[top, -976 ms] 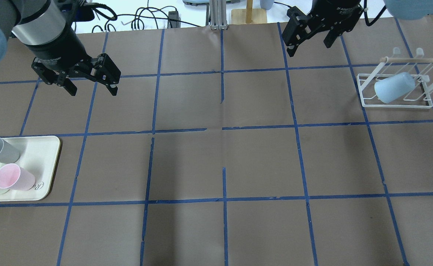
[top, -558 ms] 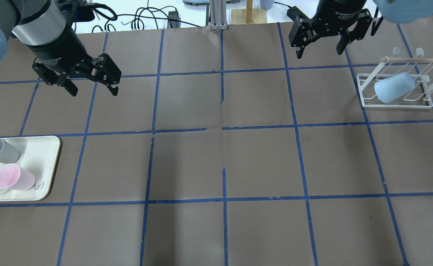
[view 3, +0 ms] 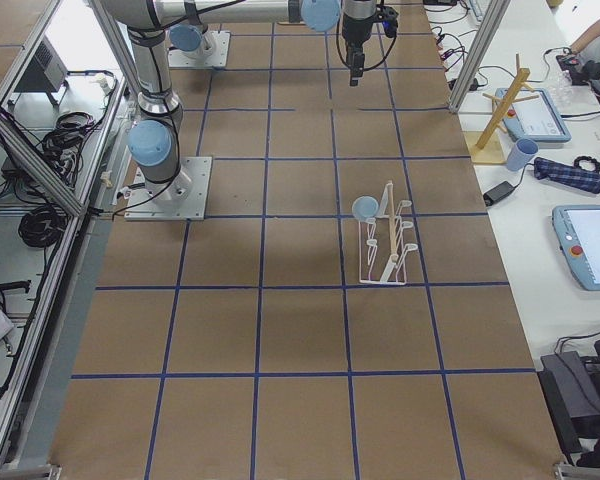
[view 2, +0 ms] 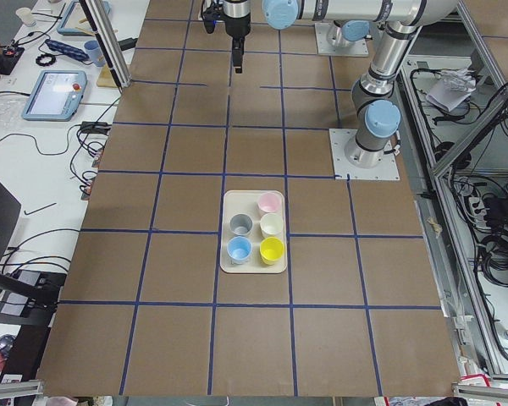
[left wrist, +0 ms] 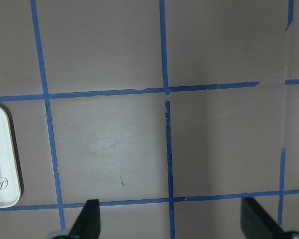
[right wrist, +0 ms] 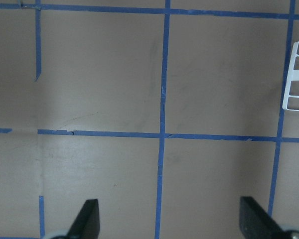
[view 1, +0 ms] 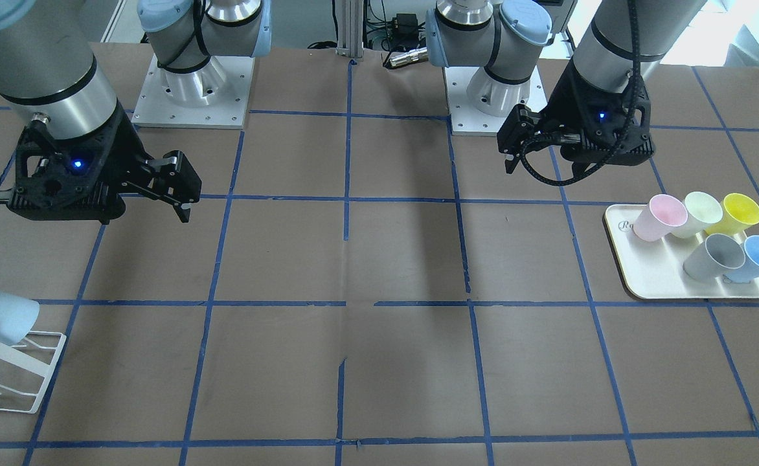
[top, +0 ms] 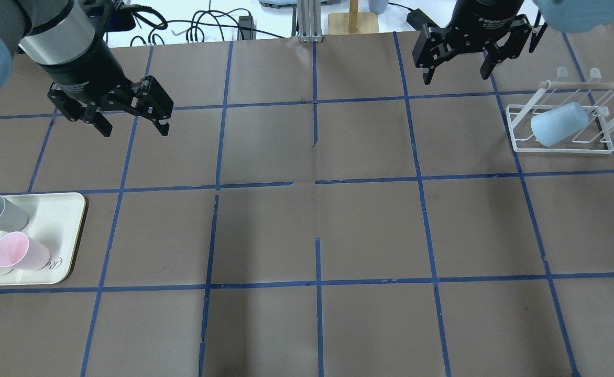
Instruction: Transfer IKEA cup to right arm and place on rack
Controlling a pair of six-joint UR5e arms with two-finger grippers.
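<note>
IKEA cup (top: 558, 124): pale blue, lying tilted on the slanted wires of the rack (top: 562, 150), on its left part in the overhead view; no gripper touches it.
Right gripper (top: 456, 77): fingers spread wide with nothing between them, hanging over the table (top: 370, 230), apart from the rack. The white print on its body looks like "Adaptive Gripper".
Left gripper (top: 134, 131): likewise spread wide and empty.
Tray (top: 71, 209): cream, holding a pink cup (view 1: 659, 217), a grey cup (view 1: 714, 255) and others. A cursive mark starts with "R"; the rest is unreadable.
</note>
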